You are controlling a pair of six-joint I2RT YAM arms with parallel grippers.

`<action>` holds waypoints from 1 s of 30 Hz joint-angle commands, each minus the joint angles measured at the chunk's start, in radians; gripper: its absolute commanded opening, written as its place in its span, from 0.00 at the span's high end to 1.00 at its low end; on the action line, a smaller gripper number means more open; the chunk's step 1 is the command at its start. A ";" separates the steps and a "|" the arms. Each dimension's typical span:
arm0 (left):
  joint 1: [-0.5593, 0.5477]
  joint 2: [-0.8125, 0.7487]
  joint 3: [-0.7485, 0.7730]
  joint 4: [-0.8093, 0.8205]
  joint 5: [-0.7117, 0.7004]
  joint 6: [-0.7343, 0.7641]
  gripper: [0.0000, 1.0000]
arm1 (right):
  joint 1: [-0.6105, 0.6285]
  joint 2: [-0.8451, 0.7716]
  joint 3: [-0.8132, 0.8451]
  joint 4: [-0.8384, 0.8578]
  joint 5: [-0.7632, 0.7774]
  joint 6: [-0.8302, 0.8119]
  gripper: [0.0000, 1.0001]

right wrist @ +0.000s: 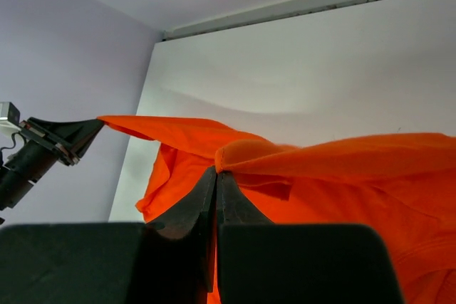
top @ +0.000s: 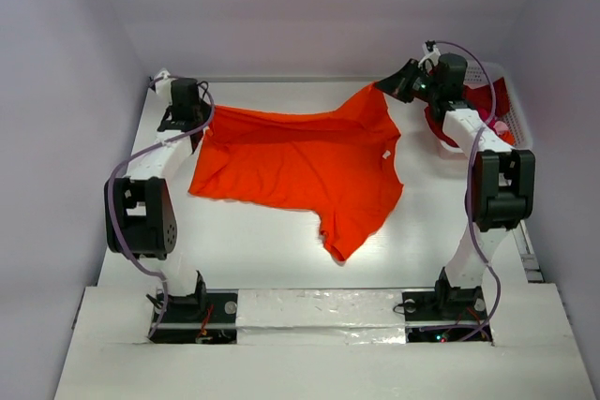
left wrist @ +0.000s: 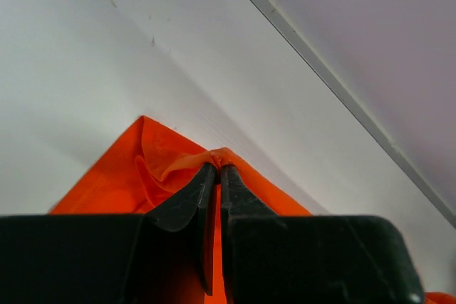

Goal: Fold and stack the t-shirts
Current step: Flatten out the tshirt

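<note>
The bright orange t-shirt (top: 300, 164) is stretched across the back half of the table, one sleeve trailing toward the front centre. My left gripper (top: 200, 110) is shut on its far left corner, pinched cloth showing at the tips in the left wrist view (left wrist: 218, 164). My right gripper (top: 386, 87) is shut on the far right corner, a hem caught at the tips in the right wrist view (right wrist: 216, 171). The orange t-shirt (right wrist: 335, 176) hangs taut between both grippers. A dark red t-shirt (top: 480, 105) lies in the basket at the right.
A white plastic lattice basket (top: 514, 110) stands at the back right behind the right arm, with a bit of pink cloth (top: 502, 127) in it. Walls enclose the table at the back and both sides.
</note>
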State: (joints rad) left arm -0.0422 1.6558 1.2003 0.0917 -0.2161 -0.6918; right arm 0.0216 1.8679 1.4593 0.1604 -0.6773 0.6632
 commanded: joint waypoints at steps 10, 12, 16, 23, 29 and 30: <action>0.068 0.102 0.241 -0.058 0.060 -0.037 1.00 | 0.005 0.051 0.148 -0.055 0.055 -0.005 1.00; 0.068 0.131 0.268 -0.064 0.063 -0.032 1.00 | 0.005 0.065 0.156 -0.062 0.048 -0.004 1.00; 0.077 0.179 0.337 -0.076 0.072 -0.028 1.00 | 0.005 0.086 0.185 -0.097 0.064 -0.019 1.00; 0.077 0.286 0.452 -0.115 0.081 -0.018 1.00 | 0.005 0.119 0.242 -0.156 0.078 -0.040 1.00; 0.096 0.370 0.544 -0.142 0.083 -0.023 1.00 | 0.005 0.157 0.286 -0.191 0.071 -0.030 1.00; 0.096 0.393 0.557 -0.148 0.083 -0.025 1.00 | 0.005 0.168 0.292 -0.194 0.065 -0.022 1.00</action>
State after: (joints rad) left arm 0.0380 2.0331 1.6863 -0.0475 -0.1314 -0.7219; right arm 0.0212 2.0174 1.6913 -0.0277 -0.6079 0.6434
